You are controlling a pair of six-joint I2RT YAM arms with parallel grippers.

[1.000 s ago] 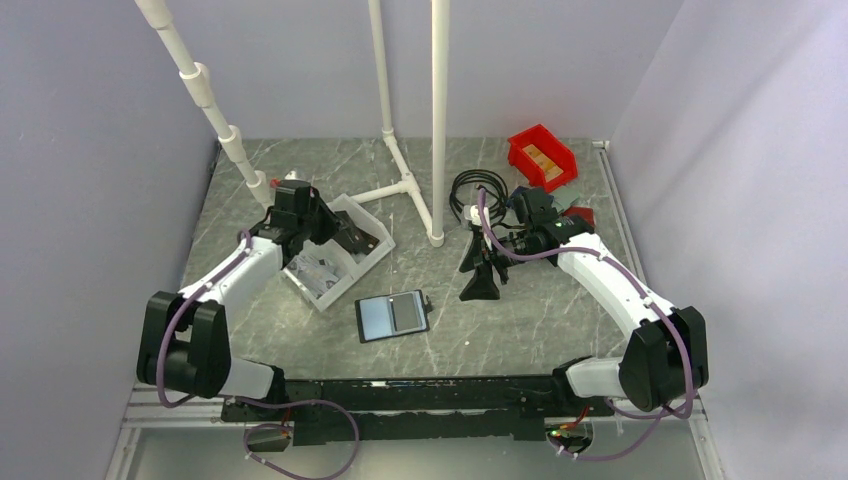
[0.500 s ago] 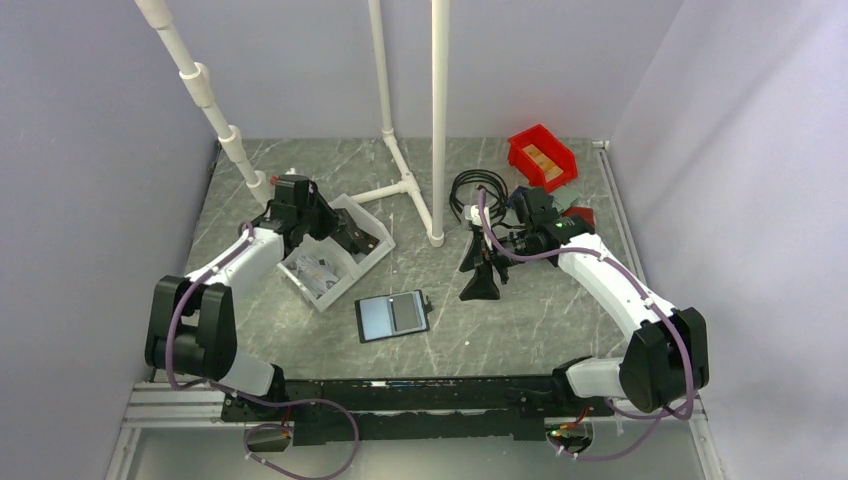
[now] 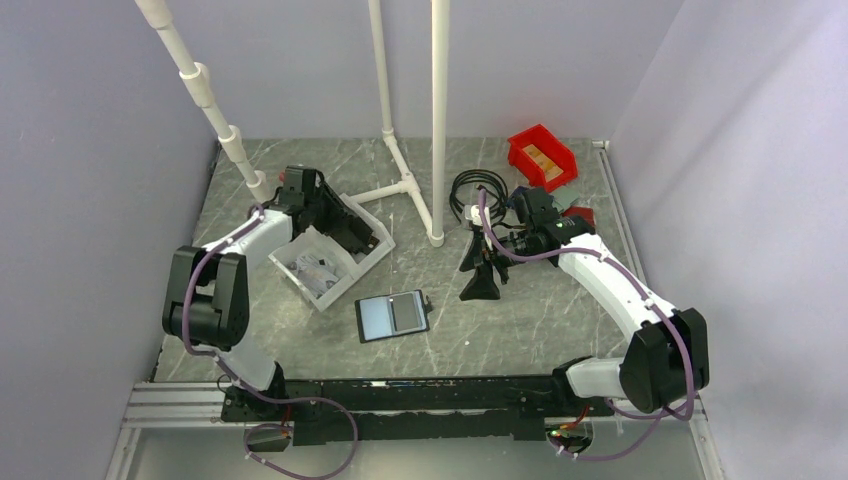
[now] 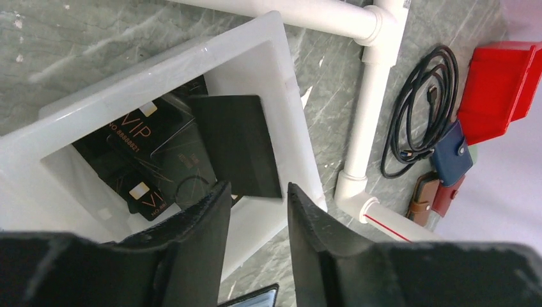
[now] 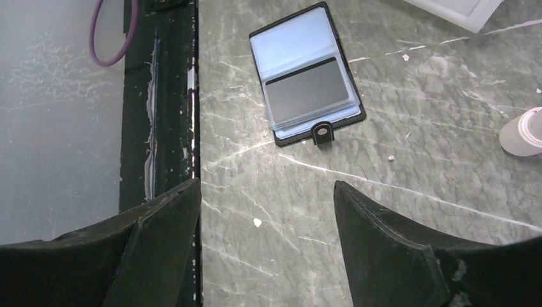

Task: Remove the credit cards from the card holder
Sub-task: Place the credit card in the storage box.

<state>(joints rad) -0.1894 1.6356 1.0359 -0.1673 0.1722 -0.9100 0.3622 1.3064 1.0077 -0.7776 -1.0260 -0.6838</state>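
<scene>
The card holder [image 3: 392,316] lies open on the table, black with pale blue sleeves [image 5: 307,73]. One dark grey credit card [image 5: 309,89] sits in its right-hand sleeve. Several black credit cards lie in the white bin [image 4: 160,61], two with VIP lettering [image 4: 137,125]. A plain dark one [image 4: 236,144] leans against the bin's wall. My left gripper [image 4: 259,192] hangs above that bin [image 3: 355,278], open, with nothing between its fingers. My right gripper [image 5: 267,185] is open over bare table, to the right of the holder and apart from it [image 3: 480,280].
A white pipe frame [image 3: 437,120] stands behind the bin and reaches past it [image 4: 358,128]. A red bin [image 3: 541,157], a coiled black cable [image 4: 418,109], a dark blue wallet [image 4: 452,153] and a brown wallet [image 4: 425,198] lie at the back right.
My left gripper has opened over the white bin, and its arm has moved only slightly. The right arm and the card holder have stayed where they were.
</scene>
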